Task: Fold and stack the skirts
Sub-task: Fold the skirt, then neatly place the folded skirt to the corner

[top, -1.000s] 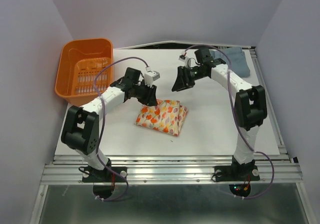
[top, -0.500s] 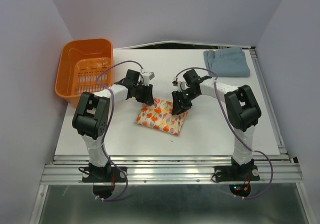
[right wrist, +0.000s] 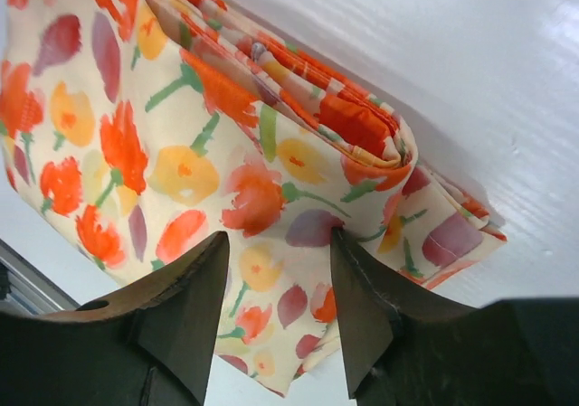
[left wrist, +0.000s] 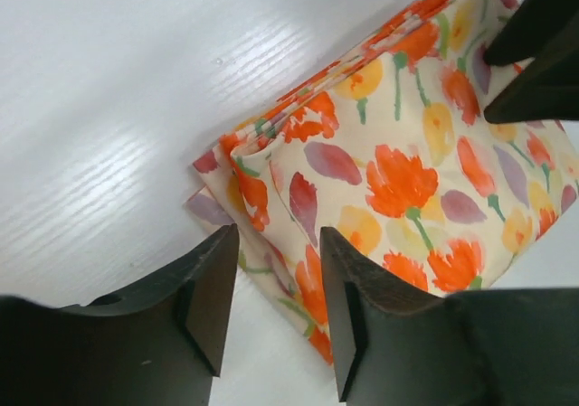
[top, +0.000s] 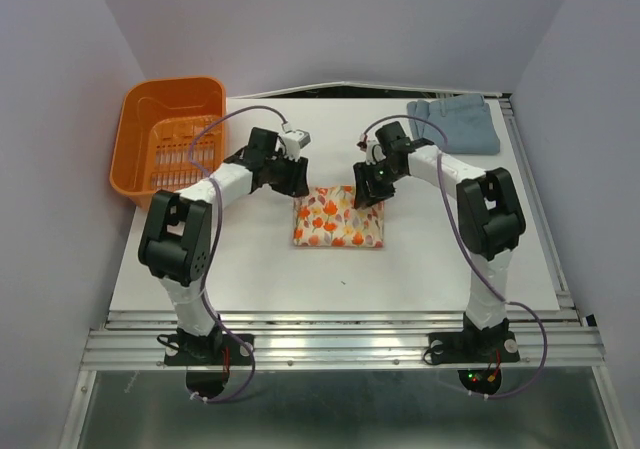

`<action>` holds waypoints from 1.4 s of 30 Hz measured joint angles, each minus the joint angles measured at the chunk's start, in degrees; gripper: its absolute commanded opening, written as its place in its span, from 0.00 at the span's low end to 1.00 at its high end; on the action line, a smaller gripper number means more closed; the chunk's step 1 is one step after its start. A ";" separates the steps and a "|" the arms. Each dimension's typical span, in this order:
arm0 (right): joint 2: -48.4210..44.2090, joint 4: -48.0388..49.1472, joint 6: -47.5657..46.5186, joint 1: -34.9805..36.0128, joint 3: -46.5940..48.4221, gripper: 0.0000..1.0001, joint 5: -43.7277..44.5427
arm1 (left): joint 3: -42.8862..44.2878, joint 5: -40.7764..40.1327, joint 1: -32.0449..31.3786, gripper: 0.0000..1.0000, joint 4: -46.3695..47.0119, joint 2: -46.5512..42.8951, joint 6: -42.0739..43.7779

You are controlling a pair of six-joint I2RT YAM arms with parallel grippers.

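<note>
Starting at your left gripper (left wrist: 276, 311), its jaws are parted over the floral skirt's (top: 339, 217) far-left corner; your right gripper (right wrist: 276, 306), equally near, straddles the far-right corner unclenched, the skirt lying mid-table toward you.

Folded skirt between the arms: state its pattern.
Folded skirt: cream with orange, yellow and purple flowers on green stems; clearest in the left wrist view.

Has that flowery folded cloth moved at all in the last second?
Yes. The flowery cloth has turned square to the table edge and slid slightly toward the blue cloth.
</note>
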 measured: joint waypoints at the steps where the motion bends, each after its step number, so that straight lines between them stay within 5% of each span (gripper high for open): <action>1: -0.02 -0.09 0.07 -0.17 0.76 0.58 -0.09 | 0.00 -0.79 -0.22 0.60 -0.42 -1.73 1.42; 5: -1.99 -0.55 1.46 -0.74 1.75 0.70 -1.73 | -2.03 -7.74 -5.01 0.64 -0.33 -14.34 9.05; 7: -4.90 -0.87 2.89 -1.27 1.60 0.78 -2.67 | -4.57 -12.55 -11.10 0.67 0.66 -21.53 14.51; 8: -6.10 -0.39 3.50 -1.40 1.11 0.80 -3.06 | -5.70 -14.29 -13.25 0.76 1.40 -23.58 16.06; 12: -15.47 0.28 6.34 -3.61 -4.26 0.90 -4.39 | -14.32 -22.88 -27.15 0.76 3.15 -30.77 25.59; 20: -21.55 3.80 9.88 -8.74 -17.88 0.92 -7.50 | -24.15 -39.39 -43.60 0.76 6.12 -21.22 35.36; 29: -21.53 4.70 11.17 -9.57 -24.61 0.96 -9.44 | -23.04 -48.11 -47.04 0.73 14.60 -10.97 38.75; 34: -21.05 5.75 11.19 -10.01 -25.33 0.97 -10.67 | -22.01 -52.28 -47.15 0.58 19.02 -5.46 39.85; 39: -18.64 6.32 11.17 -10.05 -25.35 1.00 -11.61 | -21.40 -52.54 -47.19 0.22 19.67 -4.24 39.95; 42: -18.21 6.73 11.13 -10.05 -26.03 1.00 -12.22 | -20.35 -50.62 -46.27 0.13 18.34 -4.31 39.01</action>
